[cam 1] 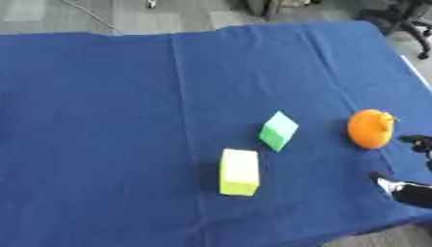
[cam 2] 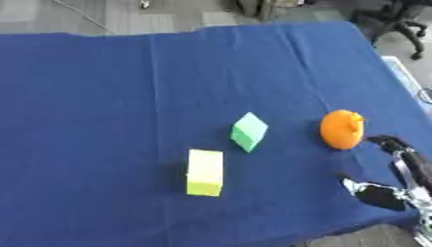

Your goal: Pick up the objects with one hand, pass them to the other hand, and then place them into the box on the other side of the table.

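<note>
Just right of the orange round object (cam 2: pixel 342 129), at the worktop's (cam 2: pixel 101 96) near right edge, the robot's right hand (cam 2: pixel 397 181) is moving with its fingers spread and relaxed, holding nothing, one fingertip close to the orange thing but not touching as far as I can see. Left of the orange object there's a green block (cam 2: pixel 249 131) turned at an angle, and further left and nearer the robot a yellow block (cam 2: pixel 205 172) lying flat on the blue cloth, all three apart from each other. Left hand doesn't show in either view.
</note>
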Motion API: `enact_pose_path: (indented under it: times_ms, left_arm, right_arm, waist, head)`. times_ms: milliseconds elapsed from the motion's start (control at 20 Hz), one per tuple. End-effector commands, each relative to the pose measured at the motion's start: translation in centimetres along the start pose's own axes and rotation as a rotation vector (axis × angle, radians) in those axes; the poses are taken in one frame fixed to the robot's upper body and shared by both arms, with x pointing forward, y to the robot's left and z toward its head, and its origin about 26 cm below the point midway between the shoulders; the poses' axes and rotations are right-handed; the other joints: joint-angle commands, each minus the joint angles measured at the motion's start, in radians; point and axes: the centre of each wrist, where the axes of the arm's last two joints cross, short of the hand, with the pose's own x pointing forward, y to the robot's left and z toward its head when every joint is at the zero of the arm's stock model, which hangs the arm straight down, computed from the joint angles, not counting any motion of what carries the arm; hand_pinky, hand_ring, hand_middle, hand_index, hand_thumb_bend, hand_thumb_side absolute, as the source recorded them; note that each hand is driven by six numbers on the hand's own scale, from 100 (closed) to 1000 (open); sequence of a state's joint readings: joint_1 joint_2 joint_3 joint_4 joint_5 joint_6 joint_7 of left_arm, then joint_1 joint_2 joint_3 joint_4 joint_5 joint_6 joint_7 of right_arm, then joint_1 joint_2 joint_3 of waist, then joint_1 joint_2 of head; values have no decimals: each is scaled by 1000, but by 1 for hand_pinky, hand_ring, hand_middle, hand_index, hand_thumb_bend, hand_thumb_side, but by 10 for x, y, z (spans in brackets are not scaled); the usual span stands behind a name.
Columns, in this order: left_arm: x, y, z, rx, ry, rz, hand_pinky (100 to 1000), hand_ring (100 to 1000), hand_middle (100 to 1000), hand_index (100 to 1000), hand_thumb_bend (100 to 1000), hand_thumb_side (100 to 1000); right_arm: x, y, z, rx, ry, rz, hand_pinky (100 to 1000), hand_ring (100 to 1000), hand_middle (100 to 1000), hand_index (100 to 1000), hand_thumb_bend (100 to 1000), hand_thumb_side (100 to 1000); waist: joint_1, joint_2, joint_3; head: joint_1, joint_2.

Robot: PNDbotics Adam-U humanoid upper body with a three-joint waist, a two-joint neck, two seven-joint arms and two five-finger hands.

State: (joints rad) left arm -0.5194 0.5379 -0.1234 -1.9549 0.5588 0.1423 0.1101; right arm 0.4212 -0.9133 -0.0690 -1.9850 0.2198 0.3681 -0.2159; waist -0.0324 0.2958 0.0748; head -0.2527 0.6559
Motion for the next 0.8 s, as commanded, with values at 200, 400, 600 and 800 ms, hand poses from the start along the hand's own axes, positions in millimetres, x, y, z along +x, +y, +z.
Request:
enact_pose_path:
  times_ms: [200, 400, 600, 800]
  left_arm:
    - [9, 4, 0, -11, -14, -42, 964, 1000, 737, 910, 100, 749]
    - [9, 5, 1, -13, -8, -52, 964, 1000, 737, 910, 100, 751]
    - [9, 6, 2, -17, -4, -63, 968, 1000, 737, 910, 100, 752]
    - [9, 6, 2, -26, -2, -74, 968, 1000, 733, 909, 100, 753]
  right_arm:
    - [16, -53, -22, -101, -41, 27, 823, 834, 892, 877, 460, 283]
    - [28, -82, -32, -182, -83, -46, 777, 813, 888, 870, 444, 284]
    - [35, -99, -36, -171, -85, -41, 866, 859, 908, 893, 451, 273]
    - [41, -107, -38, -33, -67, 29, 972, 915, 928, 914, 467, 237]
  waist:
    - [2, -16, -3]
    - [1, -14, -4]
    - [-8, -11, -6]
    - [-18, -8, -3]
  head:
    - [1, -6]
    - [2, -2]
    - [3, -4]
    - [-1, -7]
